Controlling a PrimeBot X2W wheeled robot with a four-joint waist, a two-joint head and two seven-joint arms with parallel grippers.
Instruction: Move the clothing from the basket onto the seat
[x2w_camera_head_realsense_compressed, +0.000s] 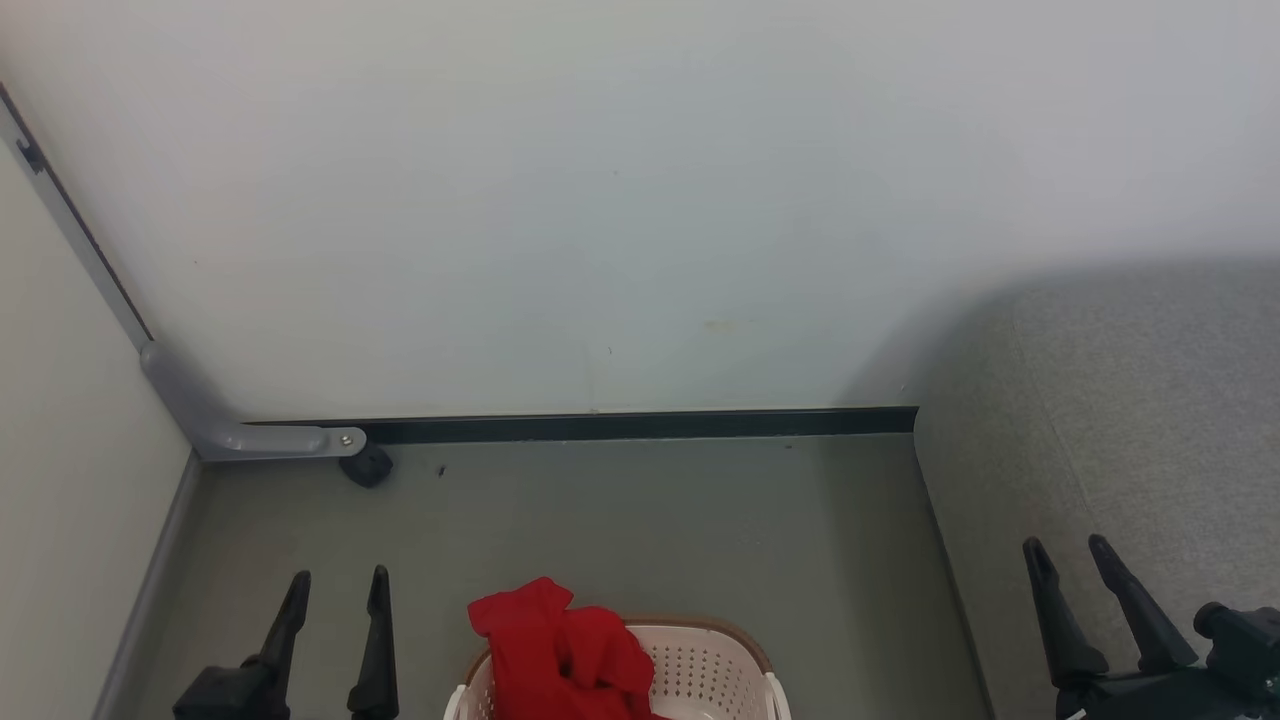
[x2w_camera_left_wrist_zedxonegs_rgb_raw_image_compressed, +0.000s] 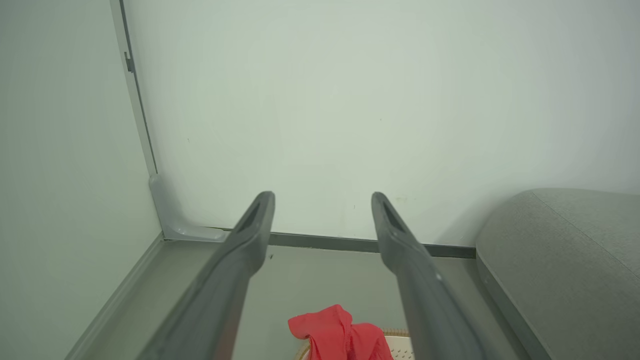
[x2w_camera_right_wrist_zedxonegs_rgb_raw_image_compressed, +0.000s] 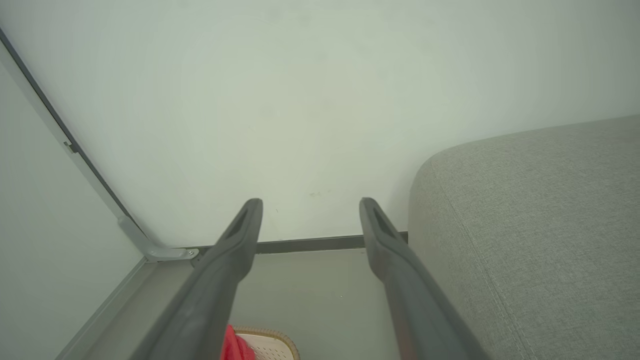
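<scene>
Nearest, at the left, the left hand (x2w_camera_head_realsense_compressed: 340, 576) hangs over the grey floor (x2w_camera_head_realsense_compressed: 650, 520), its two dark fingers spread apart and holding nothing. To the right of it, the red clothing (x2w_camera_head_realsense_compressed: 560, 640) lies heaped in the basket (x2w_camera_head_realsense_compressed: 715, 670), rising above its rim. Further right, the right hand (x2w_camera_head_realsense_compressed: 1067, 545) is by the grey seat (x2w_camera_head_realsense_compressed: 1120, 420), also released and empty.
</scene>
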